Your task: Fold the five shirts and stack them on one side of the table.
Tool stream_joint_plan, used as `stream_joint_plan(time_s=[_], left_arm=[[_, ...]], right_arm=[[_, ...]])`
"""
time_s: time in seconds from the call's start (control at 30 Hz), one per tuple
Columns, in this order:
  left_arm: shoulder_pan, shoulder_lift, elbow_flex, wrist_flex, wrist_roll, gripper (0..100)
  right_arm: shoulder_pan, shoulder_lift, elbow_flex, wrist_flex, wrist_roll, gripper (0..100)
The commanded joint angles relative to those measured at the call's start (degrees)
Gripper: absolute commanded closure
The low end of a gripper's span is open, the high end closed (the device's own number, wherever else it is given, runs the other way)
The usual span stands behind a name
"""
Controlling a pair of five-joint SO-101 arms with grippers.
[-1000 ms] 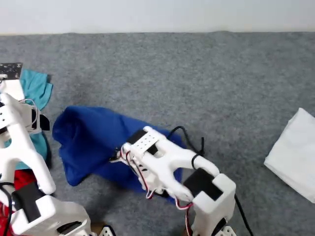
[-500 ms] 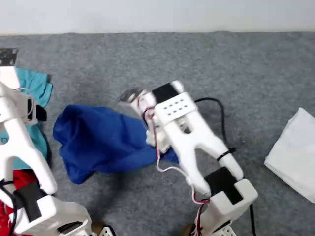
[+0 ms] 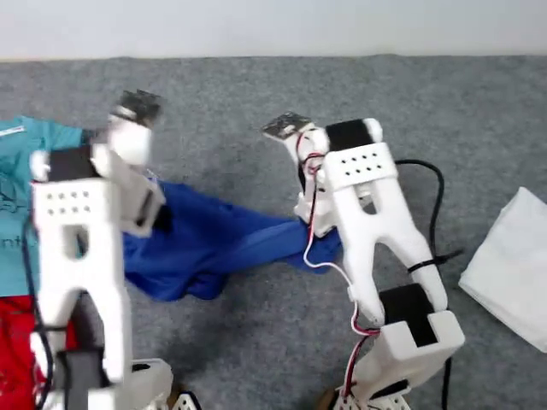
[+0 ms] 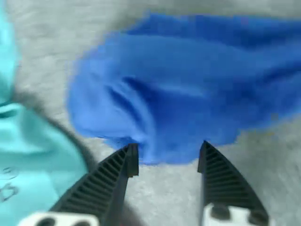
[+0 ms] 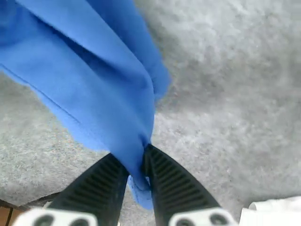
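My right claw [image 5: 139, 165] pinches 1 edge of the blue shirt [image 3: 214, 243], which I read as stretching it flat mid-way across the grey surface [image 3: 444, 111] for folding; left claw [image 4: 167, 155] hangs open over its bunched other end, gripping nothing.

Table [image 3: 256, 94]: covered in grey, short-pile, felt-like fabric with a speckled texture; the same surface appears in both wrist views. Top of the high view: a plain, off-white, unmarked band of wall [image 3: 273, 26] meets the table's far edge in a straight line. Lower left corner of the right wrist view: a thin brown strip [image 5: 5, 205] beyond the grey edge, material unclear. Light is even and diffuse; shadows on the grey are soft-edged.
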Motion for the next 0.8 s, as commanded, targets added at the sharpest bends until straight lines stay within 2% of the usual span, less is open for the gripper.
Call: stream_joint_plan(time_s=[0.0, 0.2, 0.3, 0.5, 0.6, 0.77], left_arm=[[5.1, -10.2, 7.96, 1.58, -0.62, 79], [13.71, -18.2, 20.53, 0.26, -2.11, 79], [15.65, -18.73, 26.42, -3.43, -2.29, 79], [15.74, -18.64, 34.68, -15.56, -2.37, 78], [15.56, -18.64, 36.26, -18.9, -2.37, 78], [8.44, -18.55, 36.88, -22.07, -4.66, 76]], right_arm=[[2.86, -3.65, -2.99, 1.01, -0.53, 98.8], [4.88, -3.12, -5.98, 0.84, -2.11, 98.8], [4.88, -3.12, -5.98, 1.01, -2.2, 98.8], [4.97, -3.12, -5.89, 1.36, -2.2, 98.8], [4.88, -3.12, -5.89, 1.45, -2.2, 98.8], [4.62, -3.12, -5.89, 1.54, -2.29, 98.8]])
